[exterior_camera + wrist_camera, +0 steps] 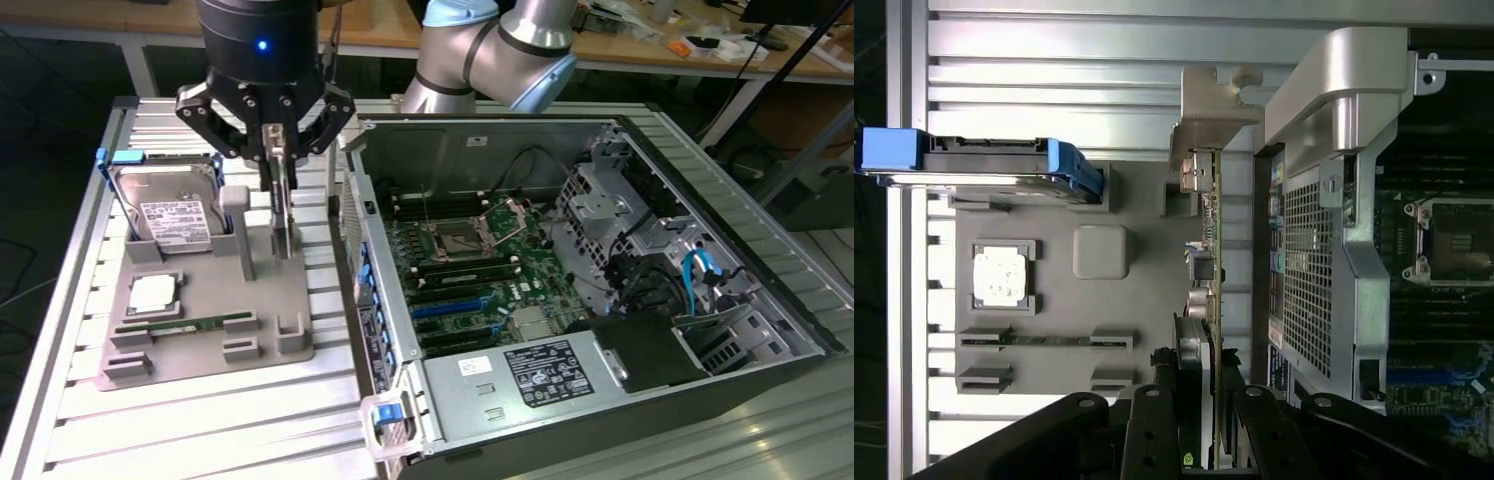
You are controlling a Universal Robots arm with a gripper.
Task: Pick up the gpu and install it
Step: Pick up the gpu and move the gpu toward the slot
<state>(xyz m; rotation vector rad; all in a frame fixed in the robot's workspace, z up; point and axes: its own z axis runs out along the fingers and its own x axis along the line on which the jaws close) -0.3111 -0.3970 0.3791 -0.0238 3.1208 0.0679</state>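
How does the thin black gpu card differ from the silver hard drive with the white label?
The thin black gpu card with a silver end bracket is slim; the silver hard drive with a white label is thicker and sits in a blue frame. The gripper is closed on the gpu card; the hard drive is untouched. Both stand on edge in the grey holder tray.

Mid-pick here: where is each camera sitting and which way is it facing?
Exterior view: raised, off the arm, looking down on the grey fixture and open computer case; shows the arm and gripper shut on the gpu.
Wrist view: on the wrist, looking down past its fingers along the gpu's edge.
Shared: gpu, hard drive, fixture, case.
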